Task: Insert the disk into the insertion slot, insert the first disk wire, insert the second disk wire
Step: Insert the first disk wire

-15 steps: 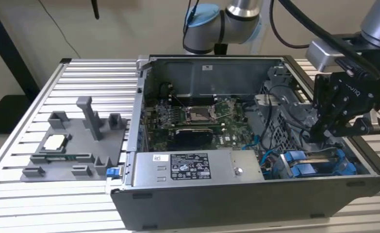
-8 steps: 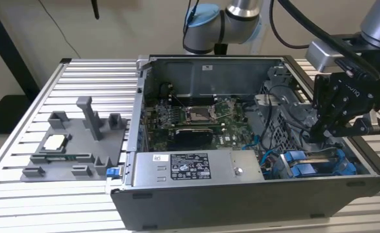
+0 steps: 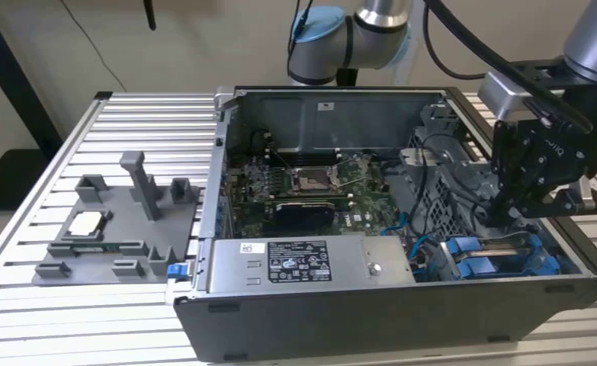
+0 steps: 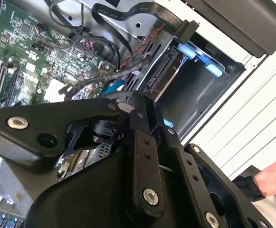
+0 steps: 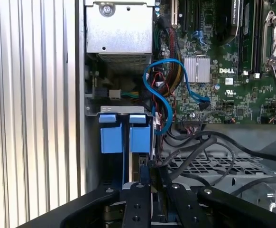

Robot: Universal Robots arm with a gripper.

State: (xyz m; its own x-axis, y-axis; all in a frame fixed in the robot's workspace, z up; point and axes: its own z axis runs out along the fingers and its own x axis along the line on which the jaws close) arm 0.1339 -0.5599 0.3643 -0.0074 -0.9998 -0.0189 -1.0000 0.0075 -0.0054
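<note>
Nearest in both wrist views: the black gripper (image 5: 146, 186), jaws drawn narrow and clamped on a disk wire's connector, mostly hidden between the fingers. Just beyond, in the first wrist view, the insertion slot (image 5: 110, 164), a dark bay at the edge of the computer case (image 3: 380, 320), with two blue fittings (image 5: 113, 134) side by side on it. Disk already seated in the slot; rest of the bay interior (image 4: 195, 95) bare and dark grey in the second wrist view. Beside the bay, a bundle of black cables (image 5: 176, 135) and a looping blue cable (image 5: 165, 61). Farther in, the green motherboard (image 5: 223, 57) and next to it the grey power-supply box (image 5: 120, 28). In the exterior view, gripper (image 3: 522, 217) hanging inside the case corner at the exterior view's right, just over the blue fittings. Outside the case wall, in the second wrist view, a person's hand (image 4: 274, 178) on the slatted table (image 3: 146, 130). Farthest, toward the exterior view's left, a grey fixture tray (image 3: 166, 229) on the same table, apart from the case.
</note>
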